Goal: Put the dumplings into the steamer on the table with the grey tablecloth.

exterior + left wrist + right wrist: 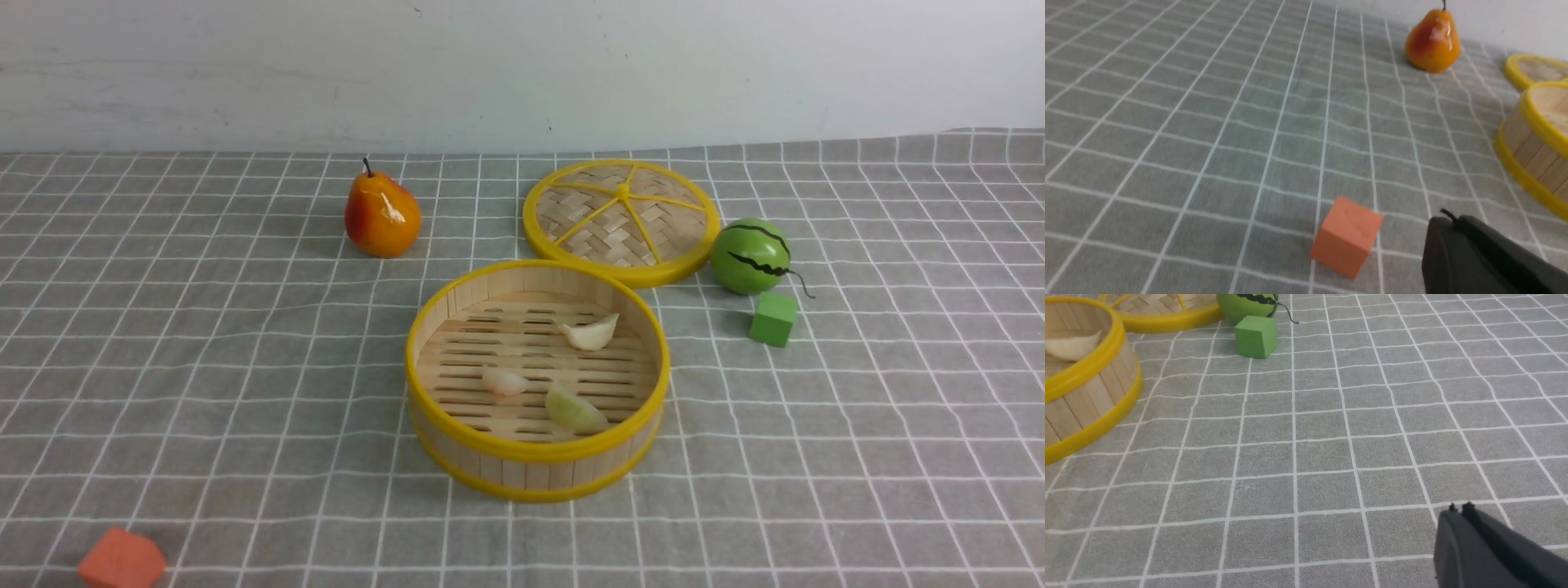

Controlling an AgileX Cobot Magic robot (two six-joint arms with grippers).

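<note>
Both grippers are drawn back off the work: the left gripper (1447,220) shows in its wrist view as a dark tip with its fingers pressed together and nothing between them, low over the cloth close to the orange block (1347,237); the right gripper (1457,510) shows the same way, fingers together and empty, over bare cloth well apart from everything. Neither appears in the front view.

Going from largest to smallest, the grey tablecloth (204,343) covers the table wholly and lies slightly wrinkled. The steamer (535,469) stands near the middle of the surface, a little toward the right edge, uncovered. Its lid (622,214) lies flat behind it toward the far edge, the rims almost touching. All three dumplings (589,333) rest on the slatted floor inside the basket, so the task looks finished.

What remains at risk is disturbance. A low sweep of the left arm could knock the orange block at the near left corner. Any pull on the wrinkled cloth could shift the basket. The pear (381,215), the toy watermelon (749,256) and the green cube (773,318) sit clear of both arms and seem safe.
</note>
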